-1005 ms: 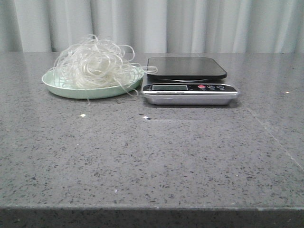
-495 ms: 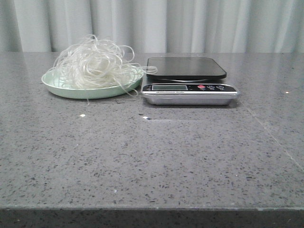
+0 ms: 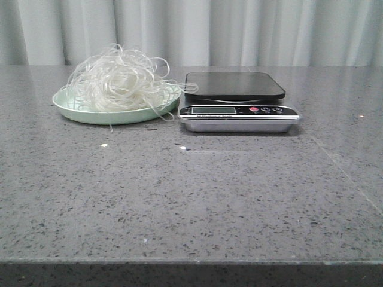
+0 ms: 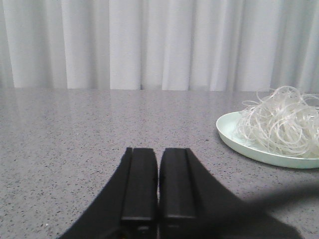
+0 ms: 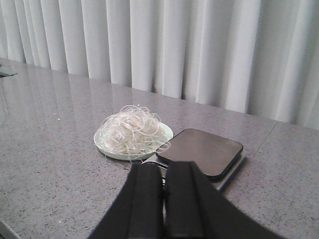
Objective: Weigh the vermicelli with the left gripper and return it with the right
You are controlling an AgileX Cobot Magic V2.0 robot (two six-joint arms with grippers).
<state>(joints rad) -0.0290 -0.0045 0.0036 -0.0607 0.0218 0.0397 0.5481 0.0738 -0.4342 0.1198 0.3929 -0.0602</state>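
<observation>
Overhanging plate point(image 3: 78, 112) rim: vermicelli point(image 3: 119, 81) strands.

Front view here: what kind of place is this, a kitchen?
More likely a staged test bench than a kitchen: a speckled grey countertop, plain pale curtains behind, and only a kitchen scale and vermicelli on a plate.

On the speckled grey stone table point(image 3: 197, 197), toward its far edge and left of centre, sat a pale green round plate point(image 3: 81, 112). A fluffy nest of whitish translucent vermicelli point(image 3: 116, 81) lay in it, stray loops spilling over the rim. Just right of the plate stood a steel digital kitchen scale with a dark platform point(image 3: 236, 100), nothing on it.
</observation>
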